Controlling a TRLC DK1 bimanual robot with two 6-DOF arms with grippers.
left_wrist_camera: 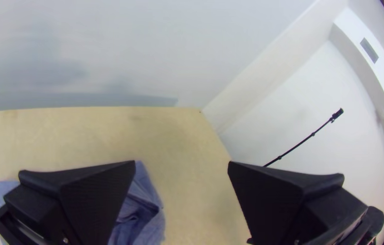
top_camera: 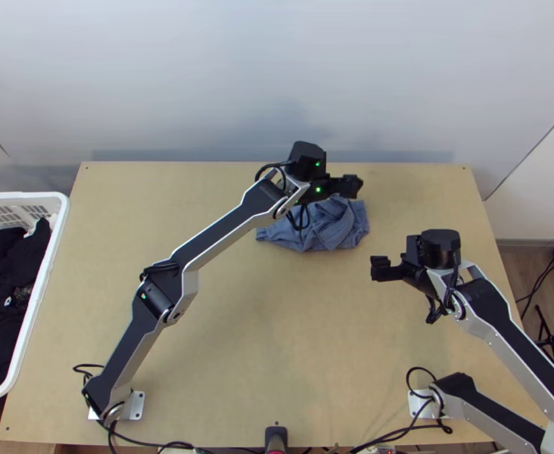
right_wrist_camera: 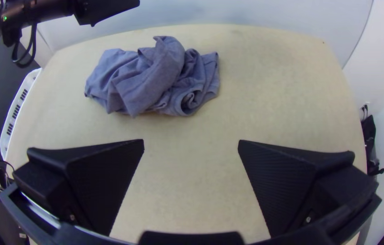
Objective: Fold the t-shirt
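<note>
Top view: shirt [top_camera: 328, 230] bunched, left gripper [top_camera: 350, 186] nearer

Left gripper: fingers apart, nothing between them. It hangs above the far side of the cloth and points towards the table's right side. The shirt lies below it, with most of its bulk towards the table's near edge.

Right gripper [top_camera: 381, 268]: fingers likewise apart and bare. It stands just off the cloth, on the right and nearer the near edge.

Shirt: blue, crumpled in loose folds, not spread. Its long axis runs roughly left to right across the far half of the table [top_camera: 239, 325].

Assessment: folding appears not to have begun; spreading should come first. A pick by the left gripper would call for lowering and a shift towards the near edge. Closing at its present place would probably miss the cloth.

Outward: a white basket [top_camera: 59, 253] of dark clothes stands by the left edge.
</note>
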